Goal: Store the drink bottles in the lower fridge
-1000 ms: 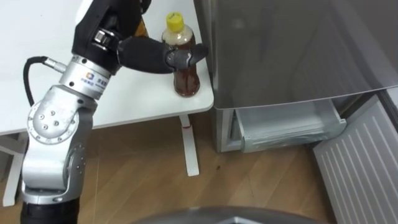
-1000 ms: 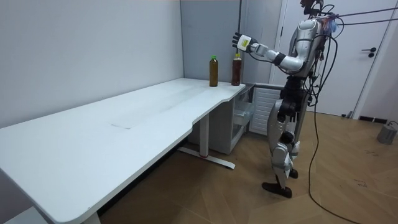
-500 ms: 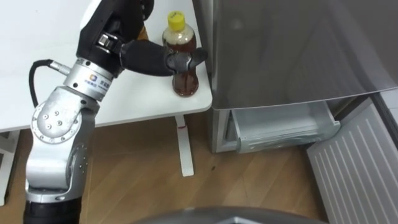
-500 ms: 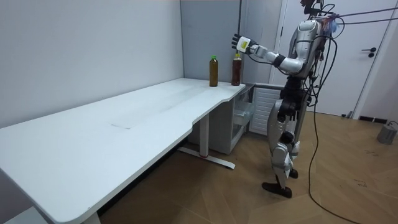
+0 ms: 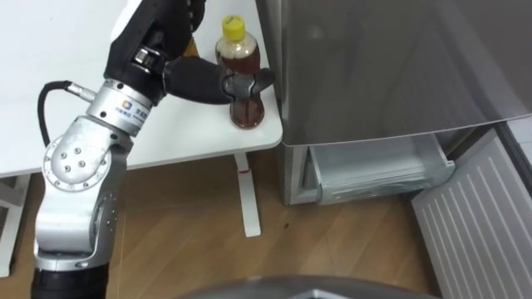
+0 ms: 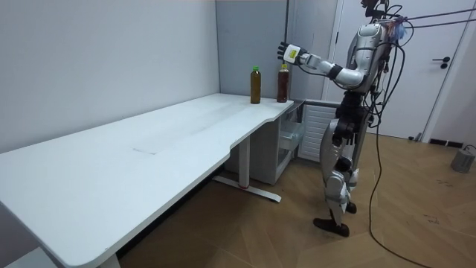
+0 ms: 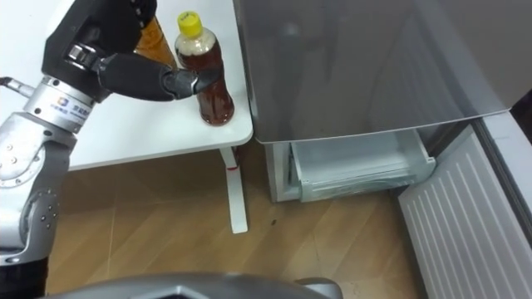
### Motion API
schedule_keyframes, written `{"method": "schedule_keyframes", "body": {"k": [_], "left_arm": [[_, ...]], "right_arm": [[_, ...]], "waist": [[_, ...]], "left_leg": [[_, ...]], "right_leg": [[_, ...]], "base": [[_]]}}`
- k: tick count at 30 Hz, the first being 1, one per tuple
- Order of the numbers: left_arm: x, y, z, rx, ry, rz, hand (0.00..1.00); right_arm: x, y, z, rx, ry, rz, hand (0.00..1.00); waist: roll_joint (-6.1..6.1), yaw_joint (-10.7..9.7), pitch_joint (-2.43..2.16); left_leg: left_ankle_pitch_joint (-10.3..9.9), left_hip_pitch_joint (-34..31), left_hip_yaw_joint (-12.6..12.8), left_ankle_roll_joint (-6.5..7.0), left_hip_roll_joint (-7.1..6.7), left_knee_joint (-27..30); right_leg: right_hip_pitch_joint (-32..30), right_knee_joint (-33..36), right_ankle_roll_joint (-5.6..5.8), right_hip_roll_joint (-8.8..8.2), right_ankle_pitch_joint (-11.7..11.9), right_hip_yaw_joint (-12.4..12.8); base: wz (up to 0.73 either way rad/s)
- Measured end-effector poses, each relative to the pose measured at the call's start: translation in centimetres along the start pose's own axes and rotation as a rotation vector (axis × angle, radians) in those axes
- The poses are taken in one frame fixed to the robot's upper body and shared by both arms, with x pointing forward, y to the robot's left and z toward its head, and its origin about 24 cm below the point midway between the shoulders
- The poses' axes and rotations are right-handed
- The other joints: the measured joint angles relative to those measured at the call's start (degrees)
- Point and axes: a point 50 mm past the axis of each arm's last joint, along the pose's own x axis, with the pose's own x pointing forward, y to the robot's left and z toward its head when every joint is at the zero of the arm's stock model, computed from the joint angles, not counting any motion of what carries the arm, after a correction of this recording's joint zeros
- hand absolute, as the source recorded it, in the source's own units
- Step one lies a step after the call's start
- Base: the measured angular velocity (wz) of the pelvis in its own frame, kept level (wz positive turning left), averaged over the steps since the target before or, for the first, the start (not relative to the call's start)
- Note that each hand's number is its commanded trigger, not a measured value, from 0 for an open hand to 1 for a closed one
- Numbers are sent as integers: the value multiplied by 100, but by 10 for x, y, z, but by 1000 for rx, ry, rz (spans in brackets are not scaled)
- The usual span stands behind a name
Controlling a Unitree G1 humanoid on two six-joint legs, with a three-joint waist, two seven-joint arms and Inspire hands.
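While upright, bottle near left hand

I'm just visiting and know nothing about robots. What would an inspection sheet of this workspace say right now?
Surface: white table, bare apart from two bottles at its corner.
Job's things: yellow-capped bottle upright at the corner; green-capped bottle upright beside it.
Clutter: nothing seen.
Hands: left hand open near the yellow-capped bottle.
Cables: nothing seen besides the robot's own.
Surroundings: fridge beside the table, lower compartment open, drawer showing; wooden floor.
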Motion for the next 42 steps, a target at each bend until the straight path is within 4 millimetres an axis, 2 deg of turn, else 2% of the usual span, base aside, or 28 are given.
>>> {"method": "schedule_keyframes", "body": {"k": [10, 23, 30, 42], "left_arm": [[0, -2, -10, -19, 42, -20, 0], [-5, -9, -28, -63, 120, -31, 0], [-7, -10, -35, -78, 150, -22, 0], [-8, -8, -37, -77, 158, 17, 0]], "right_arm": [[0, 0, 3, -3, -14, 0, 0], [0, 1, 3, -39, -9, -1, 0], [0, 1, 2, -40, -7, -2, 0], [0, 2, -4, -38, 3, -9, 0]], "waist": [[-37, 5, 25], [-119, 1, -4], [-107, 4, -14], [-76, 3, -9]], "left_leg": [[0, 68, 3, 0, -3, -26], [0, 67, 10, 0, -3, -25], [0, 73, 7, 0, -2, -12], [0, 71, 7, 0, -1, -17]], "right_leg": [[54, -15, -1, -1, -2, 4], [51, -20, -1, 0, -2, 11], [63, -7, -1, 1, -2, 7], [62, -5, -1, 4, -2, 17]], "base": [[0], [0], [0], [0]]}}
